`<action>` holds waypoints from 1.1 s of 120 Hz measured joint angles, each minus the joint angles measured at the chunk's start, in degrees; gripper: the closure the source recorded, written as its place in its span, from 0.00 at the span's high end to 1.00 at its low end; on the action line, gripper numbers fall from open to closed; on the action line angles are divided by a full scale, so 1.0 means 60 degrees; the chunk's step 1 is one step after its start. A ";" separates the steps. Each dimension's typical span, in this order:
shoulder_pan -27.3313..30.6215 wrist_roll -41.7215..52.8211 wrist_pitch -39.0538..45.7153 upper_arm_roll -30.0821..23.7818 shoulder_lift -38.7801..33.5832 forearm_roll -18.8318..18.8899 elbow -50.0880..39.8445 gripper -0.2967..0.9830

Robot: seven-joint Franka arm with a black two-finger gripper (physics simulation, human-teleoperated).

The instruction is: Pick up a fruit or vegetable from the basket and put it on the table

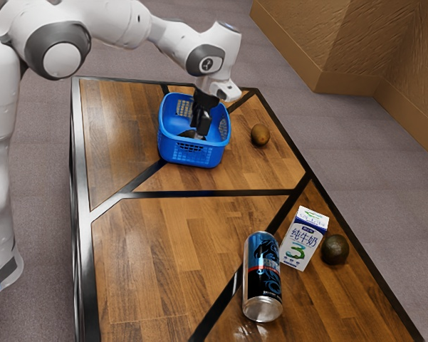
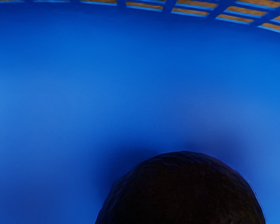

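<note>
Wood grain covers the desk (image 1: 153, 246). Far along it, my gripper (image 1: 200, 130) is at the dark fruit (image 2: 182, 193) inside the blue basket (image 1: 192, 155); its opening and hold I cannot tell. Off-centre squeezing could roll the fruit, low carrying snag the basket.

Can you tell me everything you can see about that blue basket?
The blue, plastic-looking basket has rounded corners, a smooth raised rim, an open top and small slots cut through its walls; its inner floor is plain blue. It stands upright on the wooden table, apart from the brown oval fruit beside it. Inside lies a dark, rounded, rough-skinned fruit. The white robot arm reaches down into it; whether it touches the basket, I can't tell.
</note>
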 joint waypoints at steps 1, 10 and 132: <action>-0.0001 0.0001 0.0005 -0.0001 0.0006 -0.0008 -0.0004 0.74; -0.0005 0.0007 0.0044 -0.0004 0.0037 -0.0065 -0.0098 0.74; 0.0078 -0.0071 -0.1674 -0.0108 -0.0286 0.0145 0.0751 0.51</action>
